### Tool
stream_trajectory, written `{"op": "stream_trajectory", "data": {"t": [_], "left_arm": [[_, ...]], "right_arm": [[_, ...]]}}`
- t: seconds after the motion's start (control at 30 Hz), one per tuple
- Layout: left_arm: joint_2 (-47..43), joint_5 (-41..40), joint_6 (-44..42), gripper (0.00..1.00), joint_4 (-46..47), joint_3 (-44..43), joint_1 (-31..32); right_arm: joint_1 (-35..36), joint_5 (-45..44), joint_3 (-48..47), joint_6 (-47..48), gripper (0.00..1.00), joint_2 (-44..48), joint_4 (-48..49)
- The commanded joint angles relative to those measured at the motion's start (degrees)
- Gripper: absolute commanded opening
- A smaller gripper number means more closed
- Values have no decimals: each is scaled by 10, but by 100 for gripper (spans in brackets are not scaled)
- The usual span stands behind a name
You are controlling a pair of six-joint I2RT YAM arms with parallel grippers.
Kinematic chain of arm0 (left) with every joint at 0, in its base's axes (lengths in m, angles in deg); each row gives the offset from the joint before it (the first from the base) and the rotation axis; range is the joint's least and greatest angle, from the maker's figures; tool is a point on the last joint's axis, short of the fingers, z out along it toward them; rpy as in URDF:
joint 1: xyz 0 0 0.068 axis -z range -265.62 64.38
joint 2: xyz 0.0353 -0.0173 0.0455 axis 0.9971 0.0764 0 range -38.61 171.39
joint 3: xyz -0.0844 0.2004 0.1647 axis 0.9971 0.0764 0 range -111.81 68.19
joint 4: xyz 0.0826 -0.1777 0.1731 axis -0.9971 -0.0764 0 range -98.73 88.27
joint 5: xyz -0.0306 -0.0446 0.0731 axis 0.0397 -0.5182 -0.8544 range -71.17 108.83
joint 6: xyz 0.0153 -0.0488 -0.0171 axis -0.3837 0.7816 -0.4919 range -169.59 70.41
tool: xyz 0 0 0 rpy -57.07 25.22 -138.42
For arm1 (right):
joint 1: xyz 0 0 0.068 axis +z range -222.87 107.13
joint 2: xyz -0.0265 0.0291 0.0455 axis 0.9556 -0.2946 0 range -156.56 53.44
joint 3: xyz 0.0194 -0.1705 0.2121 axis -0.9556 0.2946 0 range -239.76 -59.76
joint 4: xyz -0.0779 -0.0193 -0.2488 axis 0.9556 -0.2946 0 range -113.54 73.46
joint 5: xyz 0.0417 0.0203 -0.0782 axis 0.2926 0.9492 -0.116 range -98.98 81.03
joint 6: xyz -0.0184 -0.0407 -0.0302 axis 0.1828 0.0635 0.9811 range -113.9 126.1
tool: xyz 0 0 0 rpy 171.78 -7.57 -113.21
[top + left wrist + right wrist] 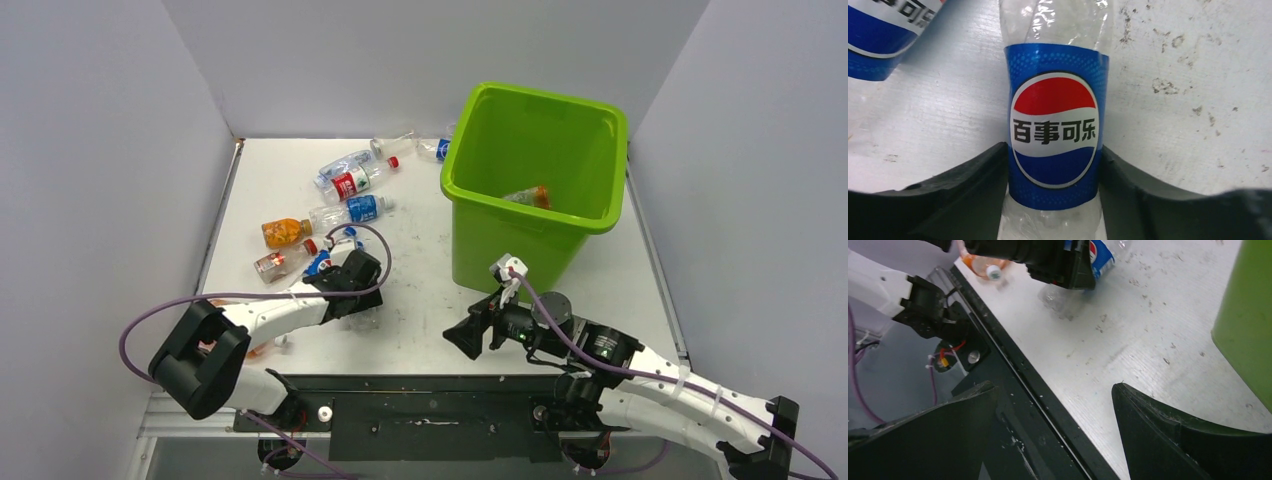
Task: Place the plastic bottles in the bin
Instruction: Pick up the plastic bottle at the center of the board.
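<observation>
Now, step: grasp phase, one bottle of many, judging by where the claw sits.
left claw [355, 275]: down at the bench [430, 330], fingers [973, 190] pressed against either side of a Pepsi bottle [1054, 125] at its blue label. Roughly half spread, and the bottle looks gripped.
Pepsi bottle: lying flat on the bench, not lifted, well apart from the bin and to its left.
right claw [1053, 386]: spread wide with nothing in it. It hovers over the near bench edge, in front of the bin.
bin [500, 250]: upright on the right side of the bench, with one orange bottle [528, 197] visible inside.
other bottles [345, 185]: scattered on the bench left of the bin, beyond the left claw. A second Pepsi bottle [883, 35] lies just beside the gripped one.
progress: early, since most bottles are outside the bin.
next move: lift clear, carry right, hand it over to the right claw. This calls for the right arm to come and meet the bottle.
risk: the thin bottle may crush or slip.
</observation>
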Motion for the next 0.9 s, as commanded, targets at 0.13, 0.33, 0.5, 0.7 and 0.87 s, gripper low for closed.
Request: {"op": "stream_trajectory", "data": {"t": [0.13, 0.33, 0.5, 0.7, 0.87], "left_arm": [[-147, 0, -23, 37, -1, -18, 24], [-374, 39, -186, 32, 51, -35, 38], [-491, 148, -363, 31, 184, -24, 38], [-504, 314, -487, 31, 243, -31, 38], [-559, 353, -499, 27, 374, 66, 39]], "right_arm": [[22, 85, -106, 23, 87, -26, 28], [32, 136, -229, 38, 89, -71, 34], [38, 163, -342, 56, 90, -130, 57], [40, 104, -487, 86, 90, -226, 43], [47, 30, -543, 106, 91, -266, 40]]}}
